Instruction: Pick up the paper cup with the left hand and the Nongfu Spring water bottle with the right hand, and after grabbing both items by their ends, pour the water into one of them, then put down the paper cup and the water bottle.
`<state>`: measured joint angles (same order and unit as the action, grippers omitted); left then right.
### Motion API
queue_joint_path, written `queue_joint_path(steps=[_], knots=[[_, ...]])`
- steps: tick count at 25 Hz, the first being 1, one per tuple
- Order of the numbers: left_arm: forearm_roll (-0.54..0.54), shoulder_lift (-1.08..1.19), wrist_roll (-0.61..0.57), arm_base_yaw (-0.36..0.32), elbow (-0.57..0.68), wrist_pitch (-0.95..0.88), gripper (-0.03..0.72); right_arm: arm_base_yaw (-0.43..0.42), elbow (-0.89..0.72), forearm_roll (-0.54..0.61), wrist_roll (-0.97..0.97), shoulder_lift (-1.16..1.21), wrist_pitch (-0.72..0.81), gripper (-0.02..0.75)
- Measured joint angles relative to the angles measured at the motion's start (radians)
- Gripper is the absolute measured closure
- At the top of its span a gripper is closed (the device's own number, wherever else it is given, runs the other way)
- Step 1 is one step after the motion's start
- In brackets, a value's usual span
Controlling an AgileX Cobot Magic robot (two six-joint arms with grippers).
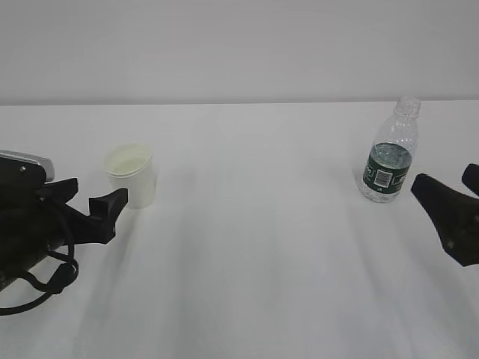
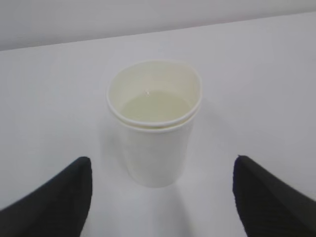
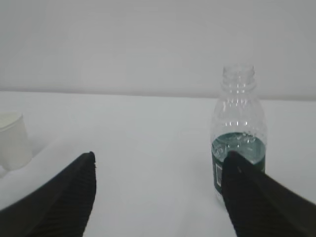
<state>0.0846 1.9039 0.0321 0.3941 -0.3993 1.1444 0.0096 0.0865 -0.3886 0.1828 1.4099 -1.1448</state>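
Exterior view: The cup (image 1: 132, 174) stood upright on the white table (image 1: 254, 247), left of centre. The left gripper (image 1: 101, 206) lay just beside it on the near-left side, one black finger tip close to the cup's lower wall; contact could not be confirmed from this angle. The bottle (image 1: 390, 152) stood upright at the right, uncapped, holding water to about the top of its green label. The right gripper (image 1: 449, 213) sat near the bottle on the near-right side, apart from it.

Left wrist view: The cup (image 2: 154, 121) stood centred ahead of the left gripper (image 2: 163, 197). Both fingers (image 2: 59, 197) were spread wide, one at each lower corner, clear of the cup wall. The rim showed a doubled edge, possibly two nested cups. The interior was cream-tinted.

Right wrist view: The right gripper (image 3: 158, 197) was spread wide and held nothing. The bottle (image 3: 238, 128) stood ahead, to the right, its base partly hidden behind the right-side finger (image 3: 261, 202). The cup (image 3: 14, 140) appeared at the far left edge, well apart from the bottle.
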Motion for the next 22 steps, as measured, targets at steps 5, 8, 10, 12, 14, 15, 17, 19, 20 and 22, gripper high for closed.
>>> queue_joint_path(steps=[5, 8, 10, 12, 14, 15, 17, 19, 20, 22], knots=[[0.002, -0.096, 0.027, 0.0, 0.04, 0.0, 0.057, 0.0, 0.0, 0.03, 0.023, -0.111, 0.0, 0.146], [0.004, -0.155, 0.038, 0.0, 0.055, 0.0, 0.059, 0.0, 0.0, 0.055, 0.048, -0.179, 0.022, 0.146], [0.004, -0.199, 0.049, 0.0, 0.066, 0.0, 0.062, 0.0, 0.0, 0.067, 0.053, -0.218, 0.042, 0.146], [0.006, -0.242, 0.056, 0.0, 0.07, 0.0, 0.068, 0.0, 0.002, 0.074, 0.055, -0.256, 0.068, 0.146], [0.013, -0.294, 0.058, 0.0, 0.07, 0.0, 0.073, 0.0, 0.019, 0.074, 0.055, -0.286, 0.104, 0.146], [0.016, -0.315, 0.059, 0.0, 0.07, 0.0, 0.076, 0.0, 0.031, 0.074, 0.056, -0.296, 0.123, 0.146], [0.02, -0.366, 0.06, 0.0, 0.07, 0.0, 0.081, 0.0, 0.066, 0.074, 0.058, -0.316, 0.174, 0.146], [0.025, -0.418, 0.06, 0.0, 0.072, -0.021, 0.088, 0.0, 0.1, 0.07, 0.058, -0.339, 0.244, 0.146], [0.028, -0.448, 0.06, 0.0, 0.073, -0.038, 0.091, 0.0, 0.118, 0.068, 0.058, -0.354, 0.278, 0.146], [0.032, -0.51, 0.061, 0.0, 0.076, -0.089, 0.093, 0.0, 0.156, 0.062, 0.058, -0.392, 0.368, 0.146]])
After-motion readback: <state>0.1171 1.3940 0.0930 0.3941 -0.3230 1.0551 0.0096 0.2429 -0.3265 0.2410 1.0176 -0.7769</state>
